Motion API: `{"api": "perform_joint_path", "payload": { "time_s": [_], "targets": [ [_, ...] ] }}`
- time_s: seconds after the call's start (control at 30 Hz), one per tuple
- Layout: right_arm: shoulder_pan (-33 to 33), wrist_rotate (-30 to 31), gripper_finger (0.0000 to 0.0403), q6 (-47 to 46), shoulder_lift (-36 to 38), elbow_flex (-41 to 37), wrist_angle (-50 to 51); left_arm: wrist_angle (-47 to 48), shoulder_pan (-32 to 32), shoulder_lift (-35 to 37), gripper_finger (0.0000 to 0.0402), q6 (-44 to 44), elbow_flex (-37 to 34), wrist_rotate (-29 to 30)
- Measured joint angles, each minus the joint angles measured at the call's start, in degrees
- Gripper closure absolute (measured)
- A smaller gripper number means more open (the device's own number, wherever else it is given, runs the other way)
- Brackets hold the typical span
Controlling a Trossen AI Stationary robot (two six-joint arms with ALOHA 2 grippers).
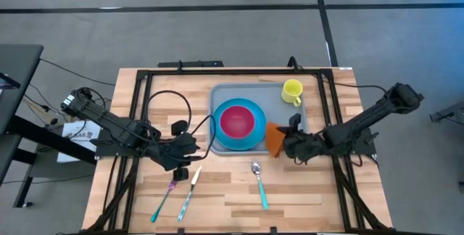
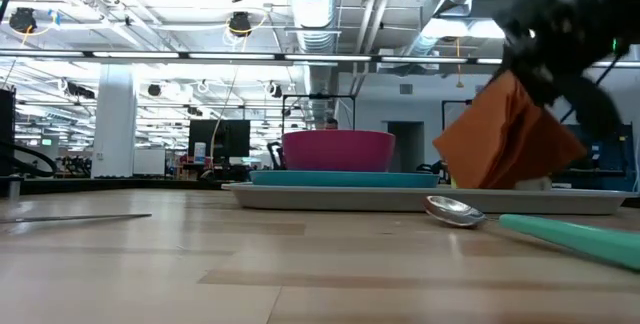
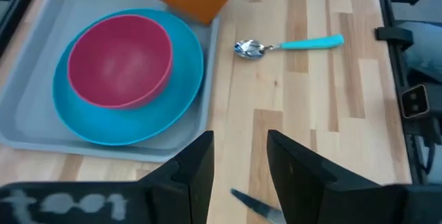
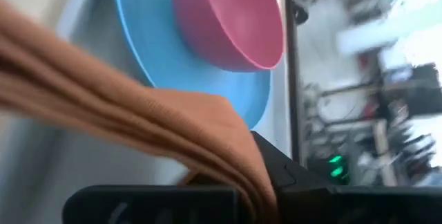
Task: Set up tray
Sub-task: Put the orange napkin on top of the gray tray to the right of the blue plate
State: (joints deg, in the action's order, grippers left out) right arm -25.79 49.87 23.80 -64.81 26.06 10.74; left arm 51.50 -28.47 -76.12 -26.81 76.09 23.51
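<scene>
The pale grey-blue tray (image 1: 279,106) lies at the table's far middle and carries a blue plate (image 1: 250,142), a pink bowl (image 1: 237,121) and a yellow cup (image 1: 292,91). My right gripper (image 1: 284,143) is over the tray's near right corner, shut on an orange napkin (image 1: 274,138). My left gripper (image 1: 190,148) hovers open left of the tray, above a knife (image 1: 190,186), touching nothing. A teal-handled fork (image 1: 165,199) and a teal-handled spoon (image 1: 259,186) lie on the wood near the front. My right gripper pinches the folded napkin between its two fingers at one bunched end (image 4: 228,162), several layers together. The fingers come from the table's right, slanting down. The napkin (image 2: 505,134) hangs tilted below the fingers, fanning out over the tray's near rim; whether its lower edge touches the tray I cannot tell.
A black frame (image 1: 181,67) and cables (image 1: 167,101) run around the table's far and side edges. Bare wood (image 1: 304,199) lies along the front right. In the left wrist view the spoon (image 3: 290,44) sits beyond the tray's near edge (image 3: 103,148).
</scene>
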Motion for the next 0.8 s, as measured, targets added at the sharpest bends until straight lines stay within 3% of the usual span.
{"api": "perform_joint_path", "payload": {
  "time_s": [0.17, 0.3, 0.53, 0.8],
  "targets": [
    [4.93, 1.33, 0.0403, 9.92, 1.47, -8.55, -13.21, -0.01, 0.0, 0.0, 0.0278, -0.18, 0.0, 0.3],
    [7.9, 1.29, 0.0403, 19.0, 1.52, -10.12, -14.81, -0.01, 0.0, 0.0, 0.0278, -0.94, 0.0, 0.53],
    [12.85, 0.71, 0.0401, 26.81, 1.52, -10.14, -15.49, -0.01, 0.0, 0.0, 0.0278, -1.46, 0.0, 1.1],
    [17.09, -9.32, 0.0387, 25.44, -1.0, -10.16, -13.95, -0.01, 0.0, 0.0, 0.0278, -1.53, 0.0, 1.17]
  ]
}}
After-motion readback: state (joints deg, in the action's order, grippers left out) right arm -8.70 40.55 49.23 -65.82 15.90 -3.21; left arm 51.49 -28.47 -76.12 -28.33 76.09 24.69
